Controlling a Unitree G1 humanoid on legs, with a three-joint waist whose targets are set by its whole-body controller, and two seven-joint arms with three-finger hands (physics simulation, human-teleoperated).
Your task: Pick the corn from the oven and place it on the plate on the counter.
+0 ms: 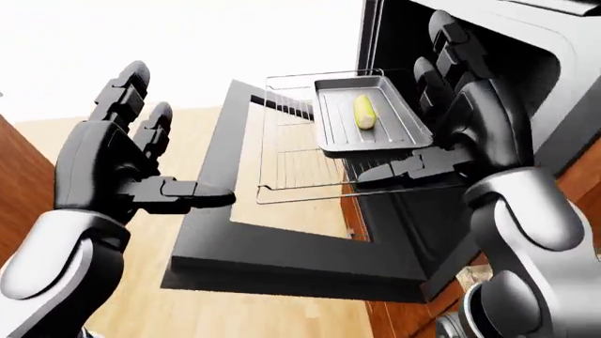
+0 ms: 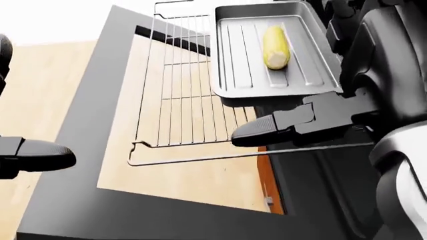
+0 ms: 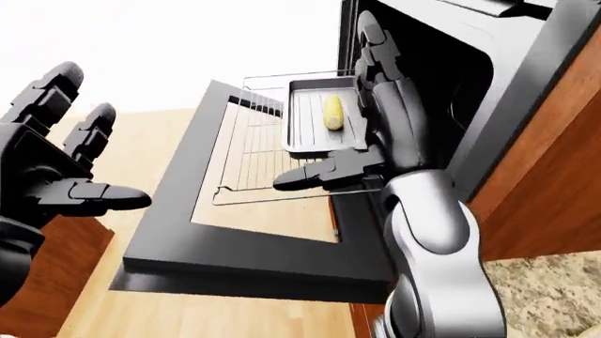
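A yellow corn cob [image 2: 276, 46] lies lengthwise in a grey ridged baking tray [image 2: 240, 60]. The tray rests on a wire rack [image 2: 176, 95] pulled out of the open oven [image 3: 451, 77], above the lowered black door [image 2: 73, 150]. My right hand [image 1: 425, 105] is open beside the tray's right edge, fingers pointing up and its thumb [image 2: 257, 132] stretched under the tray's near rim, apart from the corn. At the left of the left-eye view my left hand [image 1: 174, 141] is raised and open, holding nothing. No plate shows.
Light wooden floor shows through the door's glass and around the door. A brown cabinet [image 1: 19, 162] stands at the left and brown cabinet fronts [image 3: 554, 176] right of the oven. A speckled counter corner [image 3: 564, 296] is at the right-eye view's bottom right.
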